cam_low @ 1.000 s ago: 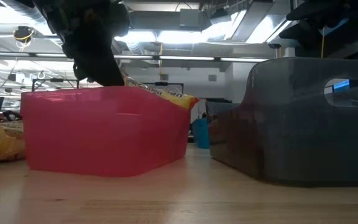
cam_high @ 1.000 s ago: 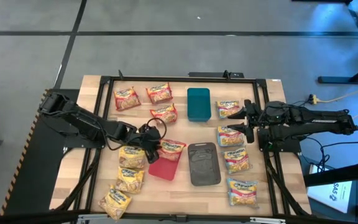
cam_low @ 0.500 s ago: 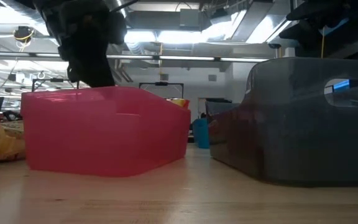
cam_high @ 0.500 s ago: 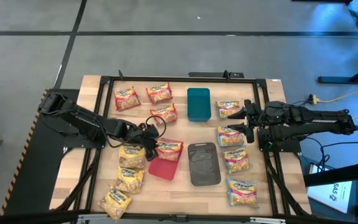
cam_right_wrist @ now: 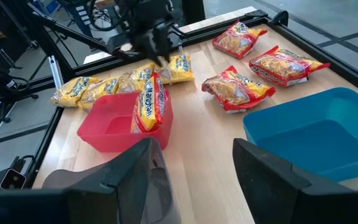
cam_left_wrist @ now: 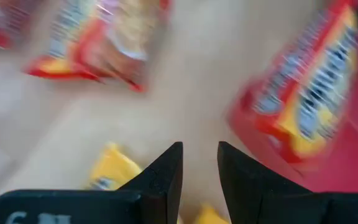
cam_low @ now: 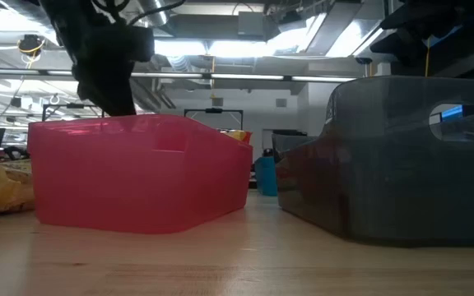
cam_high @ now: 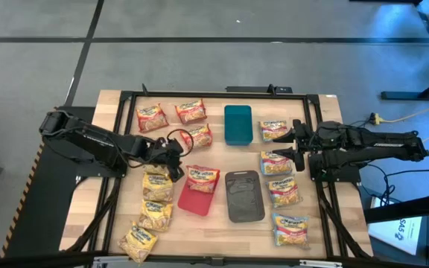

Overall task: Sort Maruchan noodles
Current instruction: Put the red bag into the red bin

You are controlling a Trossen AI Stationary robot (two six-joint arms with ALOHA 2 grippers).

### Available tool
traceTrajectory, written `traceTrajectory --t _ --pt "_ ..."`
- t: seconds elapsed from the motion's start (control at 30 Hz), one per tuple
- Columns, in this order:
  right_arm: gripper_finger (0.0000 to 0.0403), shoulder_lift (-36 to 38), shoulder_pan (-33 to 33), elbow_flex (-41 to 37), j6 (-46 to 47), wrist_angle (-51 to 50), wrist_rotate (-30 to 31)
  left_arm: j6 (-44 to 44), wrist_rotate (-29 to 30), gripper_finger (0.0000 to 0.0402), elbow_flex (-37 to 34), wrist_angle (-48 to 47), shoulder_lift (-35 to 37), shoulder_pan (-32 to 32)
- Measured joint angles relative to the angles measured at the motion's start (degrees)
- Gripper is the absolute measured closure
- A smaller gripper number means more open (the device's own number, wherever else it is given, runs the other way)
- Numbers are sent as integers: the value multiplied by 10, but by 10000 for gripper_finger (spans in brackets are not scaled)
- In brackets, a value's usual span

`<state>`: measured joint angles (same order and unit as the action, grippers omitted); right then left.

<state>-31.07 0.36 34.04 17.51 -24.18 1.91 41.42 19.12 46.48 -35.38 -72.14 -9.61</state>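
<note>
My left gripper [cam_high: 176, 165] [cam_left_wrist: 199, 155] is open by a narrow gap and holds nothing. It hovers over bare table just left of the pink tray [cam_high: 192, 205] [cam_right_wrist: 104, 134]. A red noodle packet [cam_high: 202, 177] [cam_right_wrist: 149, 102] stands on edge in that tray, leaning on its far wall. Three more red packets [cam_high: 191, 112] lie at the far left. Four yellow packets [cam_high: 156, 214] lie at the near left, and several blue-and-pink ones [cam_high: 283, 192] lie on the right. My right gripper [cam_high: 295, 147] [cam_right_wrist: 194, 168] waits open at the right side.
A teal tray [cam_high: 237, 123] sits at the far middle and a grey tray [cam_high: 243, 195] beside the pink one. A black frame [cam_high: 214, 94] rims the table. Bare wood shows between the trays and the packets on the right.
My left gripper has let go of the red packet. It has drawn back toward the far left. The packet has sunk lower into the tray and stays there, leaning on edge.
</note>
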Motion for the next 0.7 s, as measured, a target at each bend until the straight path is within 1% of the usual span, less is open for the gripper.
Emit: traceTrajectory --t 0.07,0.13,0.2,0.33,0.47,0.5,0.53,0.63,0.7 --pt "178 0 0 0 0 0 0 0 45 307 0 -33 11 11" --pt "178 0 0 0 0 0 0 0 90 307 0 -40 17 26" --pt "178 0 0 0 0 1 0 -11 119 307 0 -59 25 48" --pt "178 0 0 0 2 2 7 -58 130 307 0 -96 41 110" --pt "178 0 0 0 2 3 10 -60 131 307 0 -111 56 186" --pt "178 0 0 0 2 3 13 -66 117 307 0 -101 58 205" --pt "178 0 0 0 2 3 18 -82 90 307 0 -91 58 227" --pt "178 0 0 0 3 5 31 -144 -47 307 0 -30 54 307" --pt "178 0 0 0 3 5 38 -163 -140 307 0 5 35 367"
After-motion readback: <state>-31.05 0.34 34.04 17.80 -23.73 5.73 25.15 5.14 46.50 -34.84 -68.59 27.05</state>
